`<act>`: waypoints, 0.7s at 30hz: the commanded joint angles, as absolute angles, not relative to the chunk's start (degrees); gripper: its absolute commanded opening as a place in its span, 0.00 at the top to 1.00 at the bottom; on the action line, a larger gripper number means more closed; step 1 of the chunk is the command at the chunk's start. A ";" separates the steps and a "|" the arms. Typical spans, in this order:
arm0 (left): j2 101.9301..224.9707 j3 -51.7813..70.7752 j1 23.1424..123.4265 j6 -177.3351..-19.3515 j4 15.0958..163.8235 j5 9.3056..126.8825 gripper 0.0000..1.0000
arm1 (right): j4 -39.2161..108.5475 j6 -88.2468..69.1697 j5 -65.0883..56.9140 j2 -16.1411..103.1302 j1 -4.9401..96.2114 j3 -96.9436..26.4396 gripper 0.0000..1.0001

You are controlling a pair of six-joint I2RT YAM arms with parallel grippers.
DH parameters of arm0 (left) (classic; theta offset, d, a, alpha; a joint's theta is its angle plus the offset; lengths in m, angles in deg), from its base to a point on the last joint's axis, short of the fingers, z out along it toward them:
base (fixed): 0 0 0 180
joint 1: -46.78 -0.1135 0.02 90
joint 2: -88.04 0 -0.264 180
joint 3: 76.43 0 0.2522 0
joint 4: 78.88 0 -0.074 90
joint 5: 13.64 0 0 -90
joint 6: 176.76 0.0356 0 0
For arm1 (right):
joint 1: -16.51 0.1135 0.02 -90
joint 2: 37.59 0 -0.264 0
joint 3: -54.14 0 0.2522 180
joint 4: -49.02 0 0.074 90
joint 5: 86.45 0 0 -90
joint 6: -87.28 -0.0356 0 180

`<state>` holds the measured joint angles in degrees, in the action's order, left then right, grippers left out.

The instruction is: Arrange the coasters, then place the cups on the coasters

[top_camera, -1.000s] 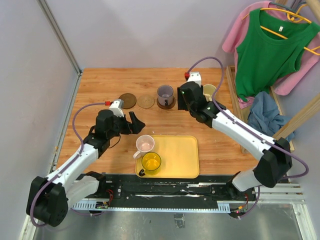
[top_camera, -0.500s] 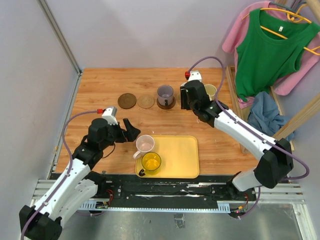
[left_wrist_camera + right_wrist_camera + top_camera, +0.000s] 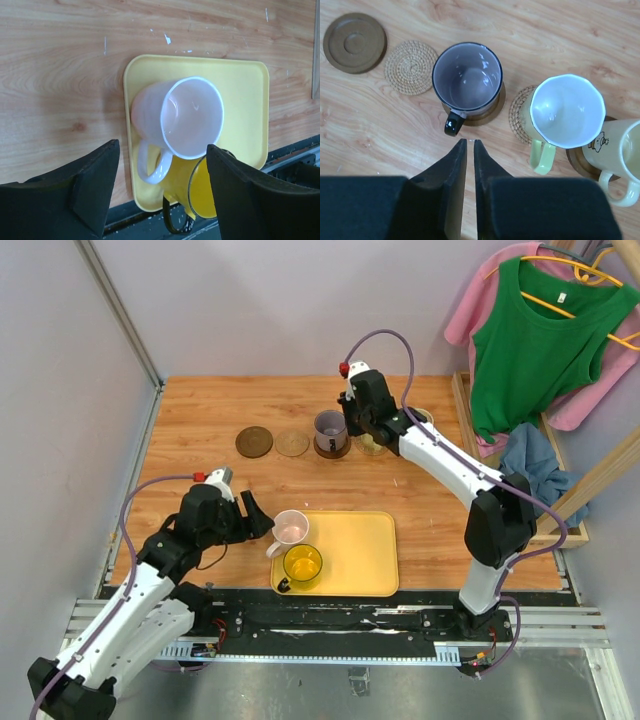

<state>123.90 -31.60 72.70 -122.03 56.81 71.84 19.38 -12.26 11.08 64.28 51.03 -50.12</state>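
In the left wrist view my left gripper [image 3: 161, 150] is open, its fingers either side of the pale pink cup [image 3: 192, 117]. That cup stands on the yellow tray [image 3: 245, 100] beside the yellow cup [image 3: 207, 192]. My right gripper [image 3: 469, 142] is shut on nothing, above the row of coasters. Below it the purple-grey cup [image 3: 466, 75] sits on a dark brown coaster [image 3: 492, 107]. The pale green cup [image 3: 567, 111] sits on a tan coaster [image 3: 519, 116], and the cream cup [image 3: 620, 150] on another dark coaster [image 3: 577, 162]. A bare dark coaster [image 3: 355, 42] and a bare tan coaster [image 3: 411, 67] lie to the left.
The tray [image 3: 365, 550] lies near the table's front edge, over the black rail [image 3: 340, 620]. Clothes on hangers [image 3: 540, 340] and a wooden frame [image 3: 465, 430] stand past the table's right edge. A grey wall closes the left side.
My left gripper has moved towards the table's front edge, up to the pink cup and narrowed a little. My right gripper has pulled away from the pale green and cream cups towards the back left and closed.
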 commanded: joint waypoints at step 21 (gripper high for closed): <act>137.07 -22.87 80.14 -118.68 43.67 74.78 0.23 | 22.49 -14.55 2.27 53.18 49.38 -37.52 0.83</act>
